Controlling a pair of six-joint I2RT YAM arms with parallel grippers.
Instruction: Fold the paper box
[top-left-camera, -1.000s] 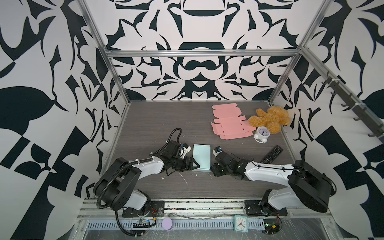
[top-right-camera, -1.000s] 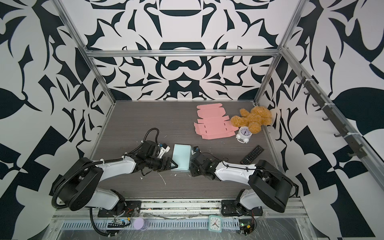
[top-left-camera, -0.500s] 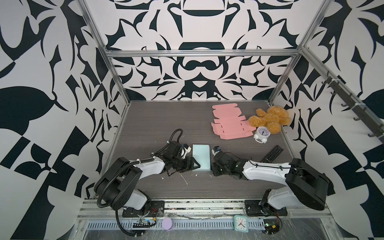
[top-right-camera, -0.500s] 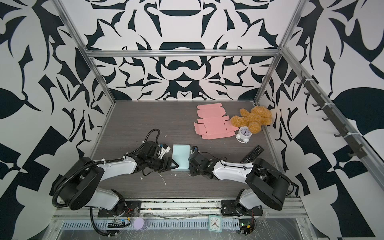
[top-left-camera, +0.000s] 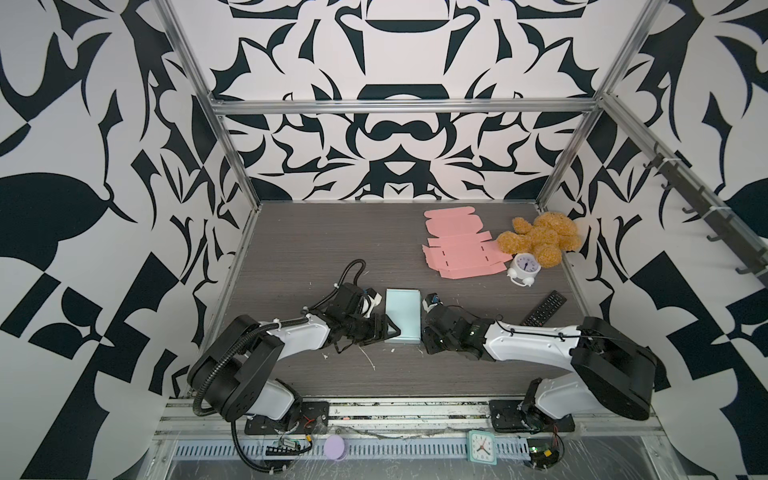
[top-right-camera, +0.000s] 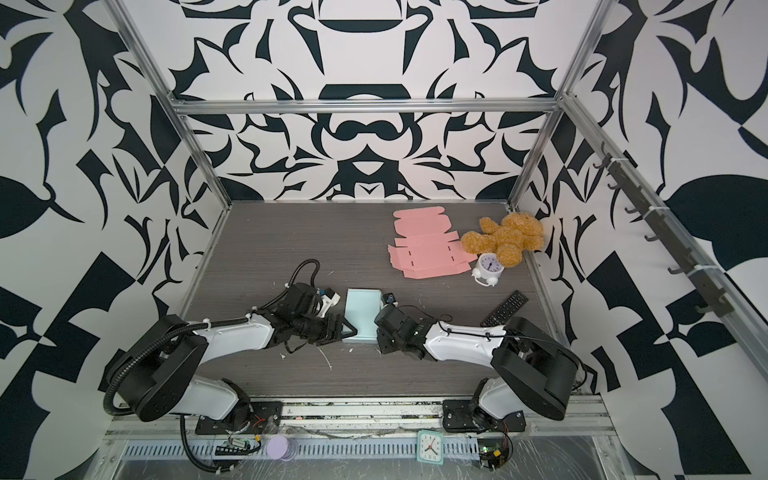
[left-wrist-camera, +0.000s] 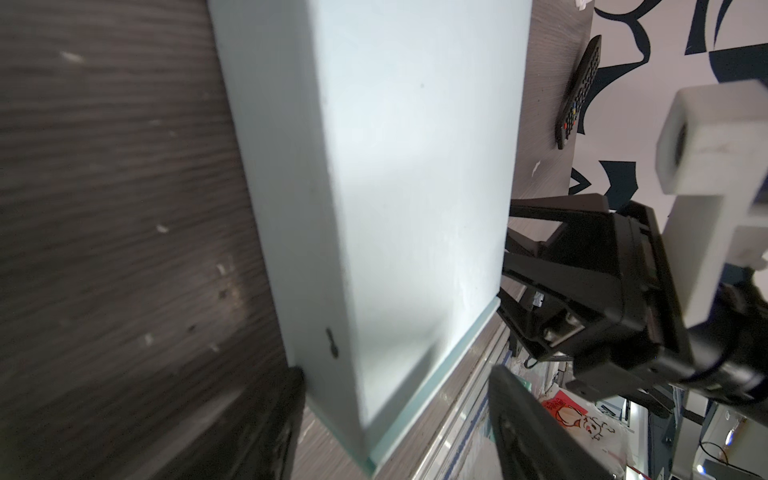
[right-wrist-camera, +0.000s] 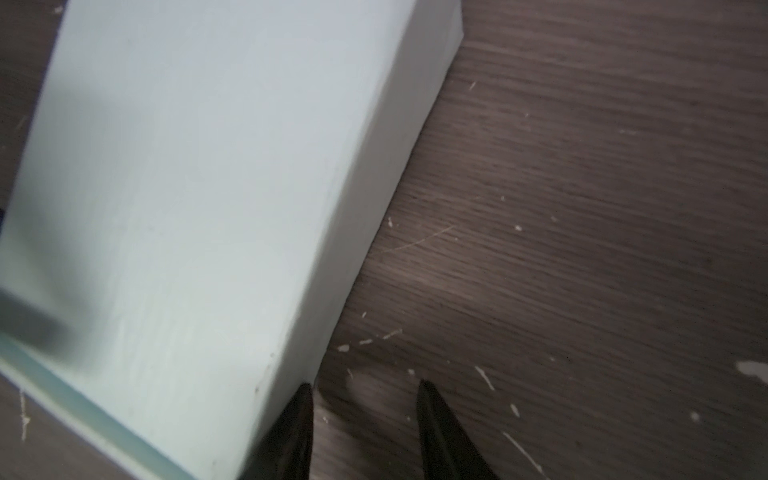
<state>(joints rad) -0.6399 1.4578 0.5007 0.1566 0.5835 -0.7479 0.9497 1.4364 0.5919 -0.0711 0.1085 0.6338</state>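
Both arms are at the pale-blue paper box (top-left-camera: 402, 315), now square on the near middle of the table (top-left-camera: 311, 249). Its near corner sits between the spread jaws of the left gripper (left-wrist-camera: 395, 370); the right gripper (right-wrist-camera: 365, 399), part-open and empty, touches its side. Beyond lie pink flat cardboard (top-left-camera: 461, 249) and a teddy bear (top-left-camera: 540, 232).

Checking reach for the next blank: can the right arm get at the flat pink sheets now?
Probably yes: bare table lies between the right arm and the pink sheets; the clock and teddy bear sit beside them.
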